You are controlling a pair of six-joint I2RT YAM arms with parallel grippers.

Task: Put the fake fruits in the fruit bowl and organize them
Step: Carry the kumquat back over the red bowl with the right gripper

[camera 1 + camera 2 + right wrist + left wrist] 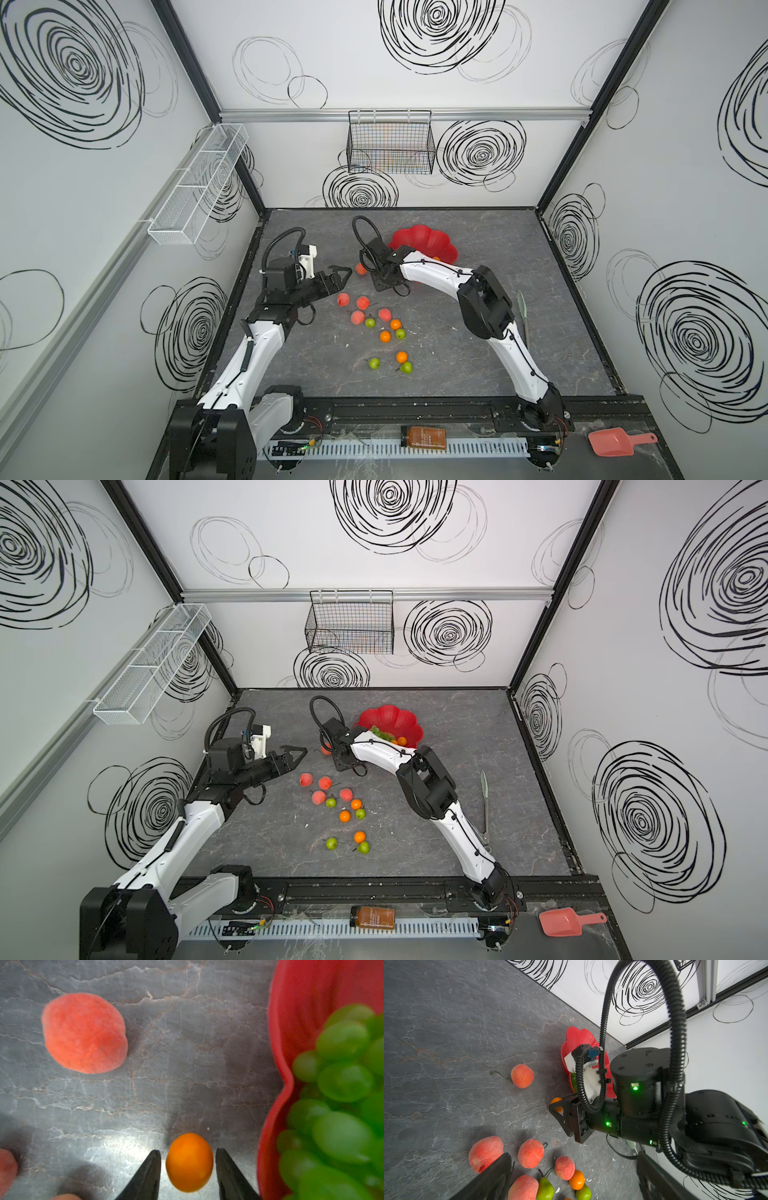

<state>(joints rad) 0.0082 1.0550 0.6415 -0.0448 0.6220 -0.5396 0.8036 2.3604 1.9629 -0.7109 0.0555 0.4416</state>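
I am straddling the small round orange plastic fruit (189, 1162) with my right pincer (188, 1150). Its tips are narrowly spread, with a slim gap showing on each side, so I am not pinching yet. The fruit is sitting just beside the glossy red scalloped plastic bowl (276, 1043), which is already holding green grapes (342, 1082). Next I am needing to close, lift over the rim and release. My left pincer (343, 277) is hanging wide apart.

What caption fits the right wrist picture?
Black fingers straddle a small orange beside the red bowl of green grapes.
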